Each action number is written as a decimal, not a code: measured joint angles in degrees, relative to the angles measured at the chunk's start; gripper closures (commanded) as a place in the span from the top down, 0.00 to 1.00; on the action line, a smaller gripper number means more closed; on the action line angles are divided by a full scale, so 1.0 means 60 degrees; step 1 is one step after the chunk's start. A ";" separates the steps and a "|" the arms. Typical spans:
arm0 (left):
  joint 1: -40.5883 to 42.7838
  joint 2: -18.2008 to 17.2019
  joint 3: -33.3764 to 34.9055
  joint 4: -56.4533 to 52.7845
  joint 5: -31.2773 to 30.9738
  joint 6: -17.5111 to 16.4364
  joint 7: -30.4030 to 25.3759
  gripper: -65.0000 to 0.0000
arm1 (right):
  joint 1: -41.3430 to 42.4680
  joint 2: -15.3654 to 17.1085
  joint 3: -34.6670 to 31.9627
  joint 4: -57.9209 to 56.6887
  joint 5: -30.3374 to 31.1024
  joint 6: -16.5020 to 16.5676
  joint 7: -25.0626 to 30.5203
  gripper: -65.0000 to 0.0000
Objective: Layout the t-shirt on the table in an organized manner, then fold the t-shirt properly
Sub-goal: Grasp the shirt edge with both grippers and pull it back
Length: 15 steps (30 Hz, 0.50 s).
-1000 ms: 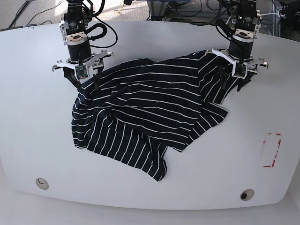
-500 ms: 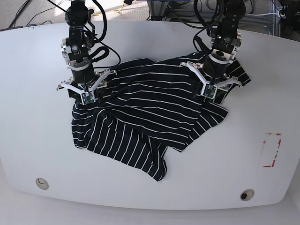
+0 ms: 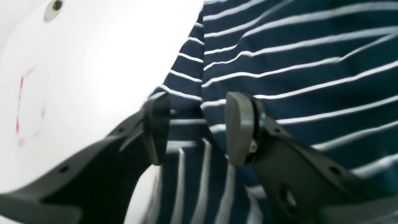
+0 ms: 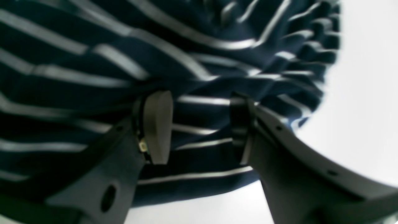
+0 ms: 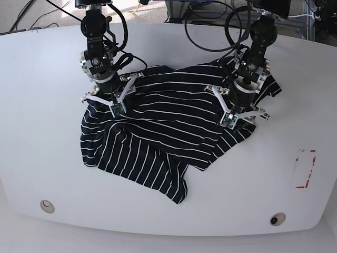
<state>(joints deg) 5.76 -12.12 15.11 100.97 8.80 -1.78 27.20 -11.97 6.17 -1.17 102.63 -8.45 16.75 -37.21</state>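
The t-shirt, dark navy with thin white stripes, lies crumpled in the middle of the table. In the base view my left gripper hangs over the shirt's right part, near a folded edge. The left wrist view shows the left gripper open, with the t-shirt below its fingers and nothing pinched. My right gripper is over the shirt's back left corner. In the right wrist view the right gripper is open above bunched folds of the t-shirt.
A red-outlined rectangle mark lies right of the shirt. Round fittings sit near the front edge. Cables and equipment crowd the area behind the table. White tabletop shows left of the shirt's edge.
Both arms have moved inward and forward over the shirt, from its outer back corners. A sleeve now lies uncovered at the back right. Both grippers have stayed open.
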 measured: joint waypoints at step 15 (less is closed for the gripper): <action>-0.0838 -0.0124 -0.0299 -0.1402 -0.1621 -0.0361 -0.0040 0.57 | -0.0721 -0.0055 0.0769 0.0310 0.0127 0.0630 0.0597 0.45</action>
<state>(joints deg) 0.73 -12.86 13.32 92.55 -0.93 -3.95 26.96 -16.29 5.85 3.44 104.49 -7.68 20.53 -33.63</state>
